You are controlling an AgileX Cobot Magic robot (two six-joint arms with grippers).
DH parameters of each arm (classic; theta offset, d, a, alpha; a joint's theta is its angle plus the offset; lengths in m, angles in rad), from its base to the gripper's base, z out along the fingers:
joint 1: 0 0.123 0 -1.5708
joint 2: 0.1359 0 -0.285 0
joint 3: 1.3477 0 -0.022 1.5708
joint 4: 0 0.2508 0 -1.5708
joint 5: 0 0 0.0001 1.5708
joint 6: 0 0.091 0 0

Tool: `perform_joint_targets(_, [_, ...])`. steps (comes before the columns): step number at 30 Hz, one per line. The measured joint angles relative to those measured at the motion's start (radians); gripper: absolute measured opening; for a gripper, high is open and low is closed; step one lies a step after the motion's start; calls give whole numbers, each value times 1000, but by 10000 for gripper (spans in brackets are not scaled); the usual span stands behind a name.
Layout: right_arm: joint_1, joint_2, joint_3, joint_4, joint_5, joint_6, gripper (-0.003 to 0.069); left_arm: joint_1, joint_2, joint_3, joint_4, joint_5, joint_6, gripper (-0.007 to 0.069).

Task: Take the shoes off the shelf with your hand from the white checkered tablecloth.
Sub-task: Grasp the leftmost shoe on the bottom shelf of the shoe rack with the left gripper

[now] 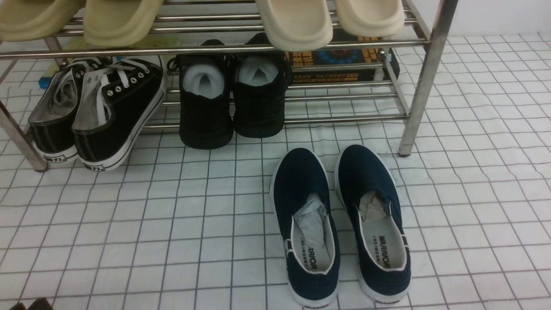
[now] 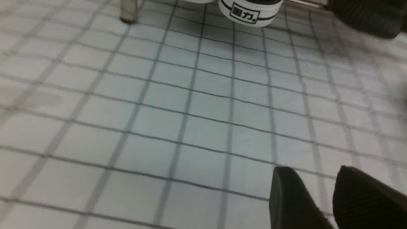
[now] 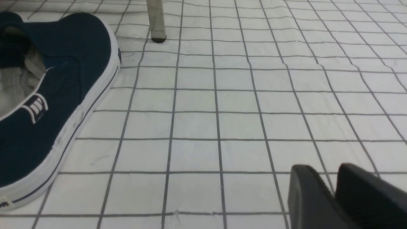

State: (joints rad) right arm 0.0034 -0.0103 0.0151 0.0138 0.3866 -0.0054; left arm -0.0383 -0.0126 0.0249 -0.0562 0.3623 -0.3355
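Observation:
The shoes [image 1: 99, 116], black canvas sneakers with white laces and soles, sit on the lower tier at the left end of the steel shelf [image 1: 424, 77], heels hanging toward me. One white heel [image 2: 249, 11] shows in the left wrist view. My left gripper [image 2: 313, 170] hovers low over the white checkered tablecloth [image 1: 172, 224], short of that heel, open with only cloth between its fingers. My right gripper [image 3: 324, 167] is over bare cloth, right of a navy slip-on [image 3: 54, 95], its fingertips a narrow gap apart and holding nothing.
Two black knit shoes [image 1: 232, 103] stand mid-shelf beside the sneakers. A navy slip-on pair [image 1: 340, 224] lies on the cloth in front of the shelf. Beige slippers [image 1: 297, 21] fill the top tier. A dark printed box [image 1: 340, 60] sits behind. Shelf legs [image 3: 156, 19] stand at both ends.

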Motion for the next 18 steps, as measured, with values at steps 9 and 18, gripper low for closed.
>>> perform_joint_targets(9, [0, 0, 0, 0, 0, 0, 170, 0, 0, 3, -488, -58, -448, 239])
perform_joint_targets(18, [0, 0, 0, 0, 0, 0, 178, -5, 1, -140, -452, -168, -256, 102])
